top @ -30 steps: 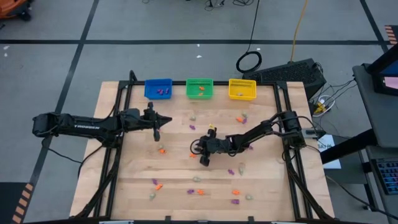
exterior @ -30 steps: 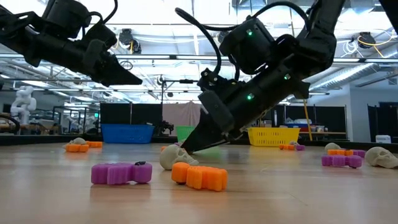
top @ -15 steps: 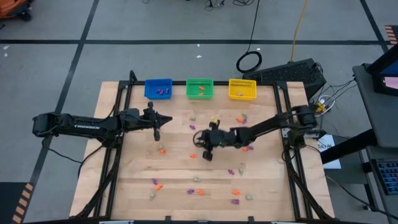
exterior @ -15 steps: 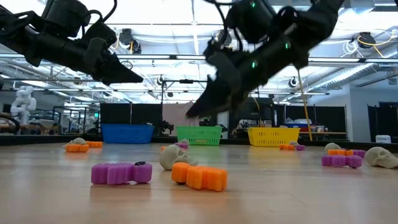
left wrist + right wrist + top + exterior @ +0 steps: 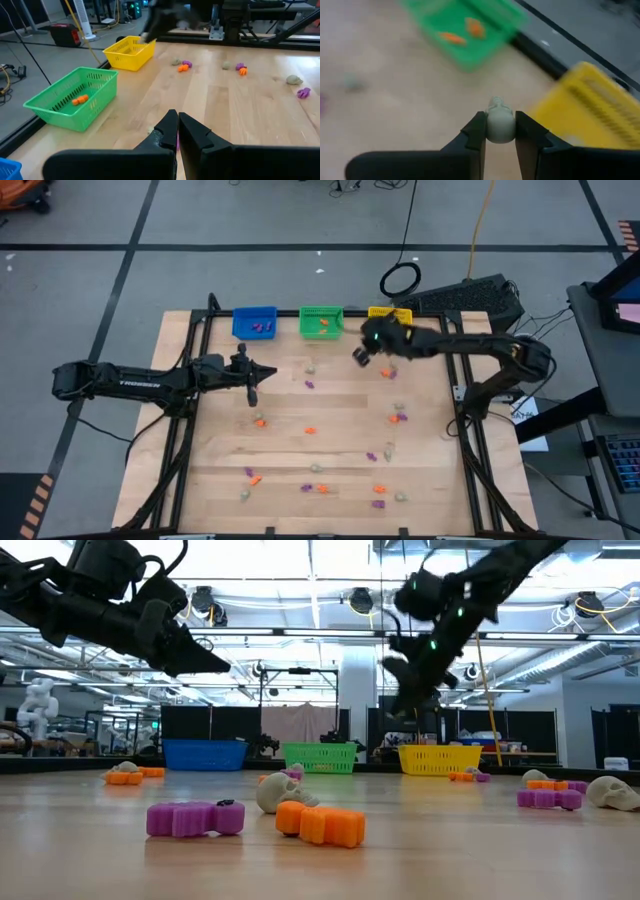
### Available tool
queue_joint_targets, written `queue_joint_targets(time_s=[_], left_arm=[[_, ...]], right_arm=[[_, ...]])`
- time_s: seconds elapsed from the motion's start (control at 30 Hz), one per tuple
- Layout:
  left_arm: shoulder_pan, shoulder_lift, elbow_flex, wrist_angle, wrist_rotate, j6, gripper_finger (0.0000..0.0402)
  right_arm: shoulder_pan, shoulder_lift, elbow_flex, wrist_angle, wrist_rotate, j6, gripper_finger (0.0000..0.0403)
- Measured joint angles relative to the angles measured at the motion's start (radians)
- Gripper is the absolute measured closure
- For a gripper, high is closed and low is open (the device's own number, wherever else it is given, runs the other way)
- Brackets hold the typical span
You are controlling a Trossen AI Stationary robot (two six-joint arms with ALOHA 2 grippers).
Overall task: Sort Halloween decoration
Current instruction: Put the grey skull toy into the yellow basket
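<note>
My right gripper (image 5: 360, 356) hangs above the table's far part, just short of the yellow bin (image 5: 438, 757), shut on a pale beige-grey skull trinket (image 5: 499, 122). My left gripper (image 5: 252, 392) hovers shut and holding nothing over the table's left half; its fingertips (image 5: 177, 131) meet. Purple, orange and pale trinkets lie scattered on the wood, such as an orange one (image 5: 310, 430), a purple one (image 5: 195, 818) and a pale skull (image 5: 275, 792). The green bin (image 5: 470, 30) holds orange pieces, and the blue bin (image 5: 255, 323) holds purple ones. My right gripper pinches the pale skull trinket by its two sides (image 5: 490, 127) between its two fingers, at their free ends. The fingers slant down toward the table's far edge. The trinket is lifted clear of the table, its rounded top showing above the fingertips.
Blue, green (image 5: 321, 322) and yellow bins stand in a row along the table's far edge. A black frame rail (image 5: 466, 430) runs down the table's right side. Bare wood (image 5: 330, 405) lies in the table's middle between the scattered trinkets.
My right gripper has risen from the middle of the table and swung toward the far right, up to the yellow bin, turning with its fingers still at a slant. The pale trinket has gone with it, lifted clear of the wood.
</note>
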Motion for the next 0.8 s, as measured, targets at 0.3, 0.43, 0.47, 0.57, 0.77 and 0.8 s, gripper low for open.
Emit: queue_joint_targets(time_s=[0.3, 0.43, 0.47, 0.57, 0.77, 0.8], left_arm=[[0.000, 0.000, 0.000, -0.003, 0.005, 0.000, 0.0389], [0.000, 0.000, 0.000, -0.003, 0.006, 0.000, 0.0389], [0.000, 0.000, 0.000, -0.003, 0.006, 0.000, 0.0389], [0.000, 0.000, 0.000, -0.003, 0.006, 0.000, 0.0389], [0.000, 0.000, 0.000, -0.003, 0.006, 0.000, 0.0389], [0.000, 0.000, 0.000, -0.003, 0.006, 0.000, 0.0389]], right_arm=[[-0.282, 0.108, 0.000, -0.005, -0.106, -0.092, 0.0353], [-0.354, 0.184, 0.000, 0.013, -0.138, -0.132, 0.0353], [-0.368, 0.201, 0.000, 0.018, -0.149, -0.136, 0.0353], [-0.397, 0.233, 0.000, 0.045, -0.174, -0.142, 0.0353], [-0.406, 0.215, 0.000, 0.047, -0.185, -0.146, 0.0317], [-0.406, 0.203, 0.000, 0.048, -0.185, -0.148, 0.0302]])
